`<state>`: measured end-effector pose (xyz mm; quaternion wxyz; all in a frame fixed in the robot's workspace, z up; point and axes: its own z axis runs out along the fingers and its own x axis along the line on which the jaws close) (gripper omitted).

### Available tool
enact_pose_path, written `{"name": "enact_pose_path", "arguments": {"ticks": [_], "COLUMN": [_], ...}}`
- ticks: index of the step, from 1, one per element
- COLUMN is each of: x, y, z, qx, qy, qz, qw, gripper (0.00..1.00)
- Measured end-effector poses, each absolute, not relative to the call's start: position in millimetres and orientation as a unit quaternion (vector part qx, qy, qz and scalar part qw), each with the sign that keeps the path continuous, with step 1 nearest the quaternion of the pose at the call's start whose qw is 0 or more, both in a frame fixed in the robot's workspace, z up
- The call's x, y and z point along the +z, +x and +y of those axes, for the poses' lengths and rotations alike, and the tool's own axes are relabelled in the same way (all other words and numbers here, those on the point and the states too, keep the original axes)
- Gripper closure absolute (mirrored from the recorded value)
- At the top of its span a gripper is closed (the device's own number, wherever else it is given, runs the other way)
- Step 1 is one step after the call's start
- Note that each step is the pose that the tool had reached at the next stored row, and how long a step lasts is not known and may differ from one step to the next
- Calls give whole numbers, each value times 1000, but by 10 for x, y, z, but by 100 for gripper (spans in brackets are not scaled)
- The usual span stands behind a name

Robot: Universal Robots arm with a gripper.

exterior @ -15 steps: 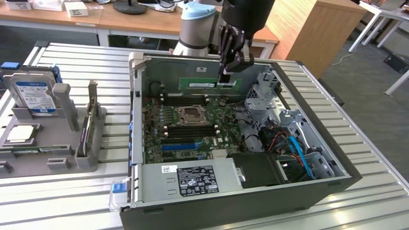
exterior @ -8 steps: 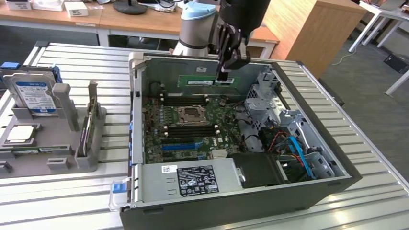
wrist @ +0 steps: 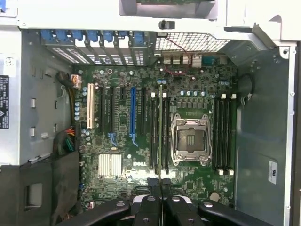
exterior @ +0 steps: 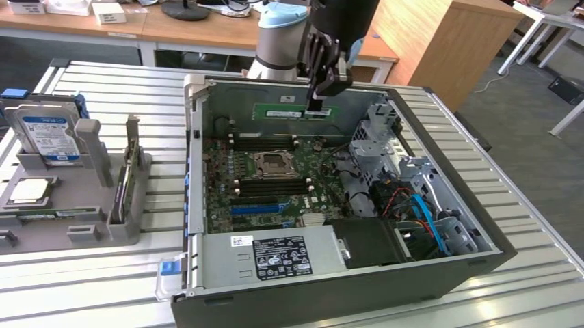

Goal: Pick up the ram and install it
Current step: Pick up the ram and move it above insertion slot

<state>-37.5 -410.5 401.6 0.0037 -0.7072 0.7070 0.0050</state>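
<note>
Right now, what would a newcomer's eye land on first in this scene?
The open computer case in the middle of the table stands out most, with its green motherboard laid bare. Above it, the black gripper is shut on the ram, a thin green stick held over the board. On the exterior view's left, a grey rack holds a silver hard drive upright.

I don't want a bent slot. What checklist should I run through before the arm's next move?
1. Grip on the ram: ok, the gripper is shut near one end of it.
2. Ram clear of the motherboard: ok, it hangs above the open case.
3. Ram parallel to the memory slots beside the CPU socket: ok.
4. Those slots empty: ok.
5. Ram centred over one slot: cannot tell.
6. Ram turned the right way round for the slot: cannot tell.
</note>
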Motion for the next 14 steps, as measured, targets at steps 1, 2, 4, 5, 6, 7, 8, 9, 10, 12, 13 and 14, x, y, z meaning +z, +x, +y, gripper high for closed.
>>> {"name": "enact_pose_path", "arguments": {"ticks": [1,2,4,5,6,7,8,9,10,12,13,14], "x": [4013,4012,4012,4009,4002,3990,3973,3954,3936,3901,3883,3864], "y": [-375,-375,-374,-374,-374,-375,-375,-375,-375,-375,-375,-375], "z": [-4091,-4086,-4086,-4085,-4085,-4085,-4085,-4085,-4085,-4085,-4085,-4085], "qx": [5,5,5,5,5,5,5,5,5,5,5,5], "qy": [-707,-707,-707,-707,-707,-707,-707,-707,-707,-707,-707,-707], "qz": [707,707,707,707,707,707,707,707,707,707,707,707], "qw": [4,4,4,4,4,4,4,4,4,4,4,4], "gripper": [88,88,88,88,88,88,88,88,88,88,88,88]}}
